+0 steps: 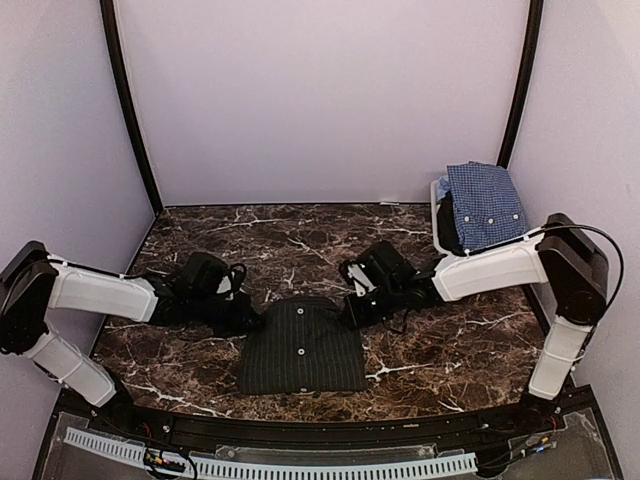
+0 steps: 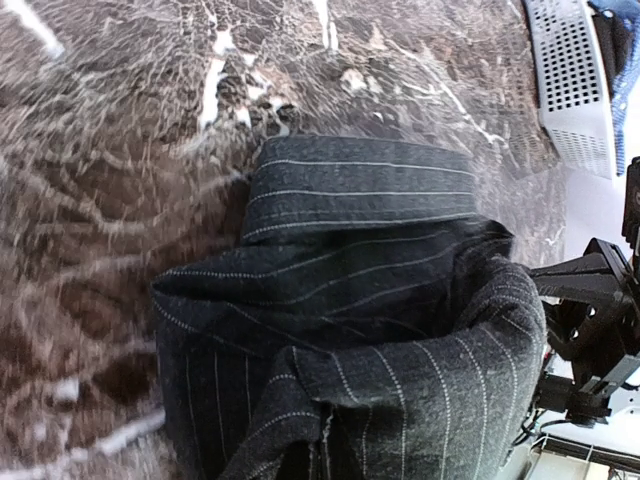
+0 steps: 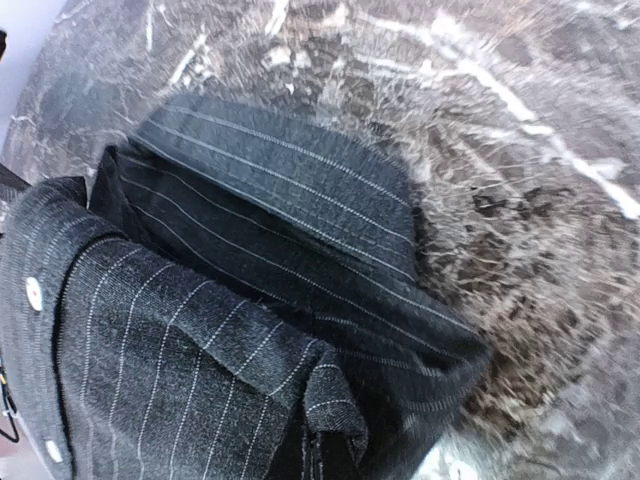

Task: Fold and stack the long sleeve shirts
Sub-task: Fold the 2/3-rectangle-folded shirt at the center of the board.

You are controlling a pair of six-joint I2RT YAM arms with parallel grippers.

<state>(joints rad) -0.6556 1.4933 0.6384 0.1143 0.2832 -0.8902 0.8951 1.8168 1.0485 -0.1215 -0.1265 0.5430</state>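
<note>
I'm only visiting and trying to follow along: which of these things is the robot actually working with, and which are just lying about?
Part of the job:
black pinstriped shirt
blue checked shirt

Just there:
white basket, with the checked shirt lying on it
marble table

This looks like a robot lab cell. Plain pale walls point(image 1: 320, 100) box in a dark marble-patterned tabletop point(image 1: 200, 240) on three sides, and black posts point(image 1: 128, 110) run up the back corners. A left arm point(image 1: 100, 292) and a right arm point(image 1: 490, 272) stand at the near edge. A slotted white cable duct point(image 1: 300, 466) lines the front.
</note>
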